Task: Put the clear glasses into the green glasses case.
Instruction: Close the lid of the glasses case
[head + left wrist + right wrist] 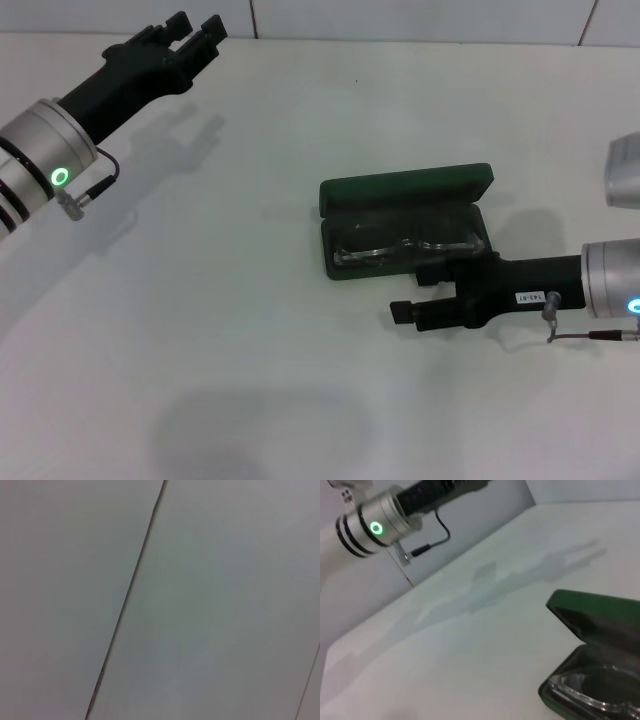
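Observation:
The green glasses case (405, 188) lies open on the white table right of centre, its lid tipped back on the far side. The clear glasses (398, 249) rest inside its dark lined tray. My right gripper (418, 292) sits low just in front of the case's near edge, open, with nothing between its fingers. The right wrist view shows the case (596, 611) with its lid up and the glasses (584, 686) lying in the tray. My left gripper (196, 28) hangs raised at the far left, open and empty, well away from the case.
The white table (220, 330) stretches left and forward of the case. A tiled wall (400, 15) runs along its far edge. In the right wrist view the left arm (375, 526) with its green light shows high above the table.

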You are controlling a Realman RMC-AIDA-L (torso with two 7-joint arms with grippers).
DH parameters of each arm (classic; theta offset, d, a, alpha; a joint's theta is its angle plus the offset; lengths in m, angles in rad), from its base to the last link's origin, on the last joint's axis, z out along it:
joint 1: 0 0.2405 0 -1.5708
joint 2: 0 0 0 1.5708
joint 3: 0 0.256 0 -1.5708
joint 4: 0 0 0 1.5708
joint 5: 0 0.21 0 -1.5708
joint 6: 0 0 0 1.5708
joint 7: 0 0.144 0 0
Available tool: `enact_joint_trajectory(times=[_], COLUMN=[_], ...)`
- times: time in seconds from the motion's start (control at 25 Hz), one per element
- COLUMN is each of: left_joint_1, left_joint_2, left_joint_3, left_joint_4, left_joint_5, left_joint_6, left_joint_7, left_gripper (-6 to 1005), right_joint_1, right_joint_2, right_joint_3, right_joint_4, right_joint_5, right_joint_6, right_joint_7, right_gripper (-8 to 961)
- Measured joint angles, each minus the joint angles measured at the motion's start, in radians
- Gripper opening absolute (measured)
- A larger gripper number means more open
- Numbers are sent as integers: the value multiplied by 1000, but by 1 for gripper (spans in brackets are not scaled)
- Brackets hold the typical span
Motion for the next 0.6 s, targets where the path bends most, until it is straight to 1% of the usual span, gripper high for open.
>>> enact_joint_trajectory(times=[0.32, 0.44, 0.6], left_joint_1=[-6, -25, -64], left_joint_2=[1, -2, -13], left_joint_3=[0, 5, 6], left_joint_4=[0, -1, -4], left_joint_5=[-1, 20, 82], left_joint_6=[-2, -13, -35], left_joint_7=[0, -1, -8], left_gripper=[543, 543, 543], right_joint_1=[4, 5, 7], right_joint_2=[0, 1, 2], right_joint_3=[-14, -17, -27], right_joint_4=[-1, -4, -6], right_joint_5=[-1, -1, 2], right_joint_6=[36, 48, 61], right_joint_7=[5, 5, 5], right_gripper=[840, 840, 840])
